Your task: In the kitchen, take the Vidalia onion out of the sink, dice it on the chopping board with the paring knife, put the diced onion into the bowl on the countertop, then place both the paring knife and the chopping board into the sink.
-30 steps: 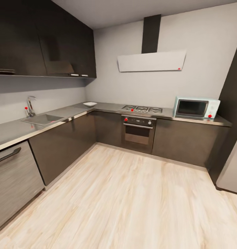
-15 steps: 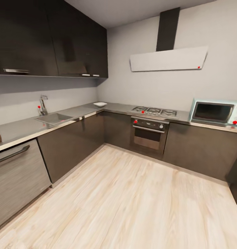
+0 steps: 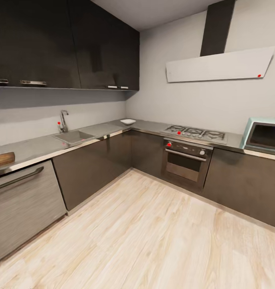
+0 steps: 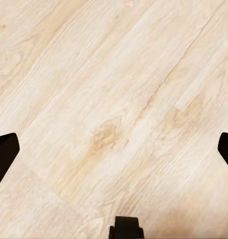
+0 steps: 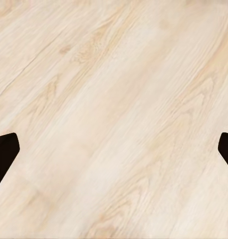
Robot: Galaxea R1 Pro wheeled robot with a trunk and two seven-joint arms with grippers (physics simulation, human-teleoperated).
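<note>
Head view, sink: the sink (image 3: 74, 137) sits in the grey countertop (image 3: 33, 147) at the left middle of the frame, with its tap (image 3: 63, 121) and red knob behind it. I am too far off to tell whether the onion lies in the basin.
Head view, board: the chopping board (image 3: 3, 159) shows as a brown wooden edge at the far left, lying on the countertop above a cabinet with a bar handle (image 3: 18, 179).
Head view, bowl: the bowl (image 3: 128, 121) stands on the worktop near the corner, upper middle of the frame, well apart from the sink.
Head view, rest: the stove (image 3: 195, 133) and the microwave (image 3: 265, 136) fill the right side; the pale wooden floor (image 3: 153, 237) takes the lower half. I can make out no knife from here.
Left wrist view: my left gripper (image 4: 114, 149) points down at the bare floor; its dark fingertips (image 4: 4, 152) sit at the two side edges of the frame, spread wide, with nothing between them.
Right wrist view: my right gripper (image 5: 114, 152) looks at the floor too, fingertips (image 5: 5, 149) far apart at the side edges, holding nothing.
Progress: I judge that nothing of the task is done yet. Reaching the sink, fetching the onion, dicing, filling the bowl and sinking knife and board all remain.
</note>
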